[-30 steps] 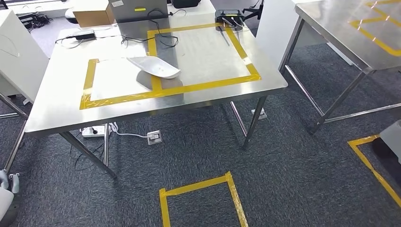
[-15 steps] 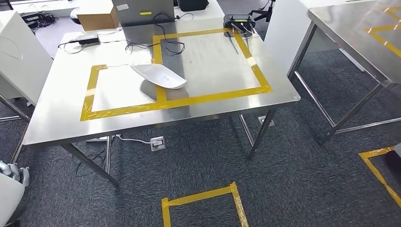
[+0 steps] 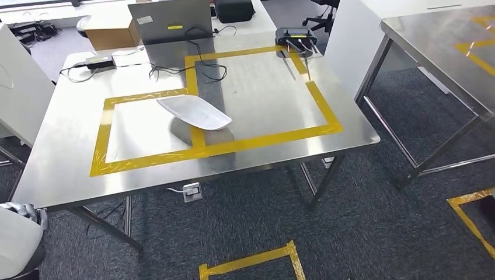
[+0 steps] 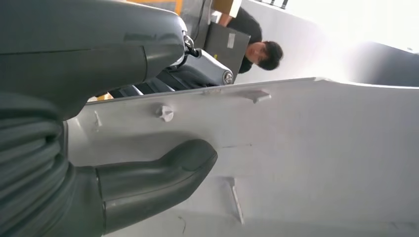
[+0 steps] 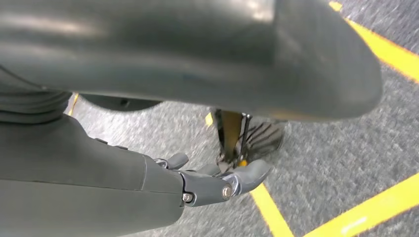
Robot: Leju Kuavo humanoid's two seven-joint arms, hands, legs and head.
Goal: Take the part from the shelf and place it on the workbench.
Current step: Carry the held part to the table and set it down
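Note:
A white curved shell part (image 3: 194,111) lies on the steel workbench (image 3: 64,175), across the yellow tape line (image 3: 198,140) between its two marked squares. At the lower left of the head view, my left hand (image 3: 26,211) holds another large white part (image 3: 14,242) low beside the bench's near corner. In the left wrist view the thumb (image 4: 158,173) presses on that part's flat white face (image 4: 306,148), with the darker fingers (image 4: 197,69) behind its edge. My right hand (image 5: 217,180) hangs over the carpet with its fingers loosely apart and nothing in them.
A laptop (image 3: 169,20), a cardboard box (image 3: 108,29), a black router (image 3: 296,36) and cables sit at the bench's far side. A second steel table (image 3: 443,41) stands at right, a white panel (image 3: 20,81) at left. Yellow tape squares (image 3: 251,262) mark the carpet. A person (image 4: 262,52) is beyond the held part.
The whole picture has shifted: the camera has moved nearer the workbench, which now sits lower and larger. The held white part shows higher at the lower left corner.

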